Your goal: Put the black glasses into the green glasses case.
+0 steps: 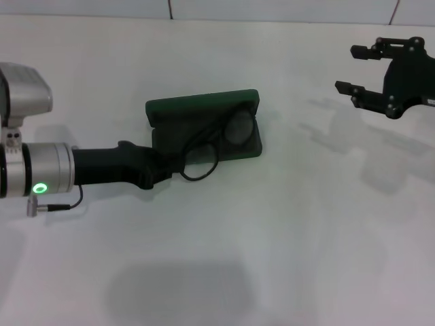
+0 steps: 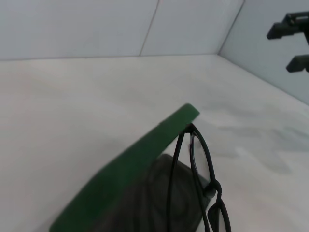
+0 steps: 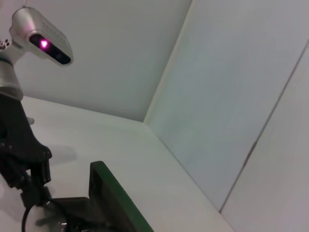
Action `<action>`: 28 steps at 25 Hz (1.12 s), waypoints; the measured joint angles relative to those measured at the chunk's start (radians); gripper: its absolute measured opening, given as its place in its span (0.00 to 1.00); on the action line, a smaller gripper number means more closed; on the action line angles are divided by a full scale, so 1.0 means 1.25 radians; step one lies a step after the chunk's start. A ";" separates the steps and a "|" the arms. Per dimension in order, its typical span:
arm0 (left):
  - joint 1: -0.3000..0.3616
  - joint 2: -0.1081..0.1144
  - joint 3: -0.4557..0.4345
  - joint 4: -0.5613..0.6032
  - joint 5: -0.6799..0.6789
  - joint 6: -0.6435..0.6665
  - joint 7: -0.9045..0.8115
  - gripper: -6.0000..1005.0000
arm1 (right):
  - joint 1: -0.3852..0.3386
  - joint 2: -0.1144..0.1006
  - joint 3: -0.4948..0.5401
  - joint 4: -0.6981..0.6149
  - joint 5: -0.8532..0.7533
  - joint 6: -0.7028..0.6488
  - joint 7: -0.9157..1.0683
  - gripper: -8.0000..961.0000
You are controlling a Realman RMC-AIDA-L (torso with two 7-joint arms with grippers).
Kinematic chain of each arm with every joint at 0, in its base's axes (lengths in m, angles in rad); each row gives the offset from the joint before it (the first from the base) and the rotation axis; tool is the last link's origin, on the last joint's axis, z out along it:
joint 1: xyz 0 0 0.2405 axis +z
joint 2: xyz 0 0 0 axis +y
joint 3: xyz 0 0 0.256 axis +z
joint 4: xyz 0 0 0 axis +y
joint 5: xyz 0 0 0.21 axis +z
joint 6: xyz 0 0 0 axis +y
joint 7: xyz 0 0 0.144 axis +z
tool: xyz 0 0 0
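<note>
Black glasses [image 1: 214, 141] sit partly inside the open green glasses case [image 1: 204, 107], one lens over the dark lining and the other lens hanging past the case's near edge toward the bench [image 1: 285, 231]. The left gripper [image 1: 158, 165] reaches in from the robot's left at the case's near corner, and its fingers appear closed on the frame's end, though the head view hides the tips behind the arm. Holding the frame by one end seems meant to let the rest be lowered lengthwise into the tray; the lid stands tilted back on the far side, which leaves the tray open from above. In the left wrist view the thin black rims [image 2: 195, 164] rise just beside the lid's green edge [image 2: 145, 159], close to touching it. The frame is slim and dark, with roundish clear lenses, and looks about as wide as the case. The right gripper [image 1: 360, 71] hovers well apart on the robot's right, fingers spread and empty, apparently parked.
</note>
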 joint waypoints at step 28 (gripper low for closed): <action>-0.186 0.097 0.001 -0.012 0.237 0.031 -0.089 0.16 | -0.080 0.003 0.063 0.040 0.095 -0.077 -0.045 0.57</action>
